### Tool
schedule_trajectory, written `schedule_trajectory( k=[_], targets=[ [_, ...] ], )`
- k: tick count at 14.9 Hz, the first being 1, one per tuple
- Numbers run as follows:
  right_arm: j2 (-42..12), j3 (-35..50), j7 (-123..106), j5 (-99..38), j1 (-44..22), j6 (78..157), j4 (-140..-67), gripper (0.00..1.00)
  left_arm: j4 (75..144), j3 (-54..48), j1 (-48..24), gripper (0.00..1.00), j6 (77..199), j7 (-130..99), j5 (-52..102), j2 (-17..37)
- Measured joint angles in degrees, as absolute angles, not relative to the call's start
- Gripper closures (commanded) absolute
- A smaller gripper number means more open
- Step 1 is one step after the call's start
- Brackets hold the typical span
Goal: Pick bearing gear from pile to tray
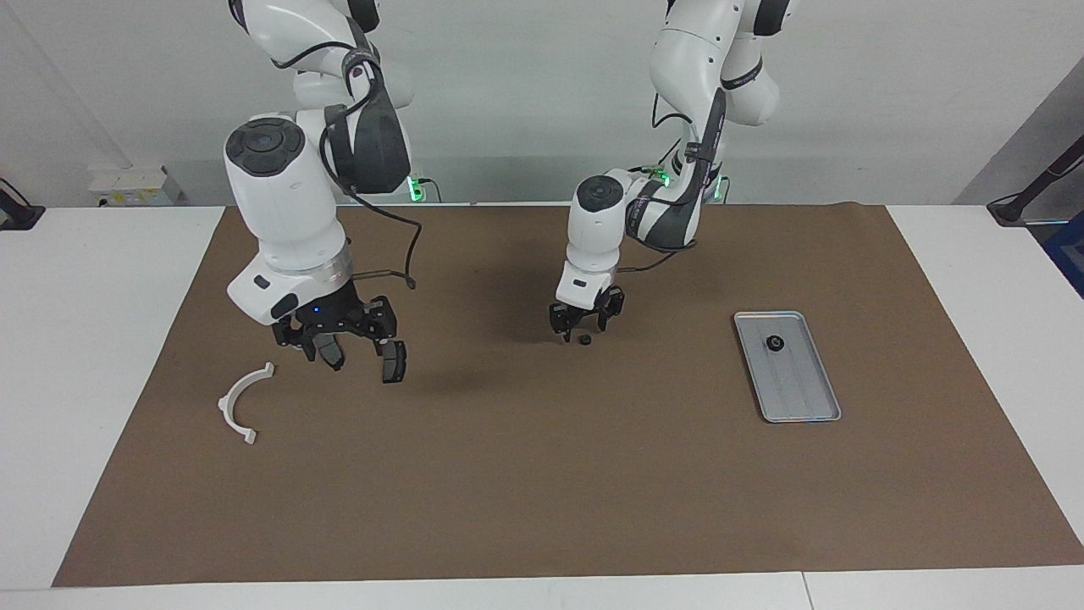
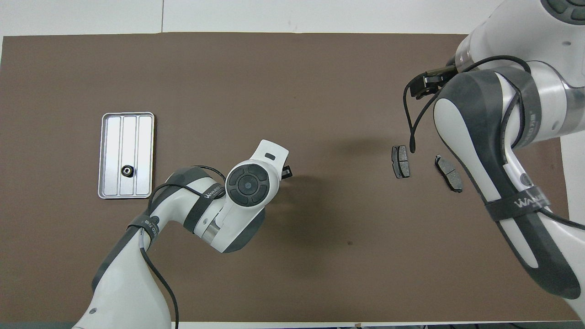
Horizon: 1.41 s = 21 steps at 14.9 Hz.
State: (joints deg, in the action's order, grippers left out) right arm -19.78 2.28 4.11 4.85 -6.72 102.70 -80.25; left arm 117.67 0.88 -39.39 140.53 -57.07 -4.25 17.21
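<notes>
1. Here, the tray [image 1: 811,398] lies toward the left arm's end of the mat [image 1: 542,474], one gear [image 1: 775,343] inside.
2. Right gripper [image 1: 356,352] hangs spread wide, empty, by the white bracket [image 1: 241,402].
3. Left gripper [image 1: 584,322], fingers apart, is low over the mat's middle, a small black gear [image 1: 584,340] just beside its fingertips.

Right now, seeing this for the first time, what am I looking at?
Two white robot arms work at a table with a brown mat. One picture faces them; the other looks down from above. The left end effector is low and open over a small black round piece on the mat. The right end effector hangs open and empty near two dark brake pads and a white curved bracket. The metal tray already holds one black round piece.
</notes>
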Motion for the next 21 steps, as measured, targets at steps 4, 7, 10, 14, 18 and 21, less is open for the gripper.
schedule_trajectory(
  k=[4,7,10,14,18,21],
  targets=[
    [-18.5,2.3,3.2,4.8,-5.0,102.2,-80.2,0.0,117.8,1.2,-39.4,0.21,141.1,-57.1,-4.2,17.2],
    [-17.9,2.7,3.2,4.8,-5.2,102.0,-80.3,0.0,118.5,1.5,-39.4,0.21,141.7,-57.1,-4.2,17.2],
    [-17.7,2.9,3.2,4.8,-5.2,101.6,-80.3,0.0,118.9,1.5,-39.4,0.33,142.1,-57.1,-4.2,17.2],
    [-16.6,2.7,3.2,4.8,-4.9,99.6,-80.3,0.0,119.0,1.6,-39.4,0.8,143.0,-57.1,-4.3,17.4],
    [-12.8,2.5,3.2,3.9,-4.4,95.0,-80.3,0.0,119.0,1.9,-39.3,0.95,143.4,-57.2,-4.2,17.2],
    [-9.8,2.5,3.2,2.7,-3.8,92.1,-80.3,0.0,118.4,2.1,-39.2,0.94,143.0,-56.8,-4.8,17.5]
  ],
)
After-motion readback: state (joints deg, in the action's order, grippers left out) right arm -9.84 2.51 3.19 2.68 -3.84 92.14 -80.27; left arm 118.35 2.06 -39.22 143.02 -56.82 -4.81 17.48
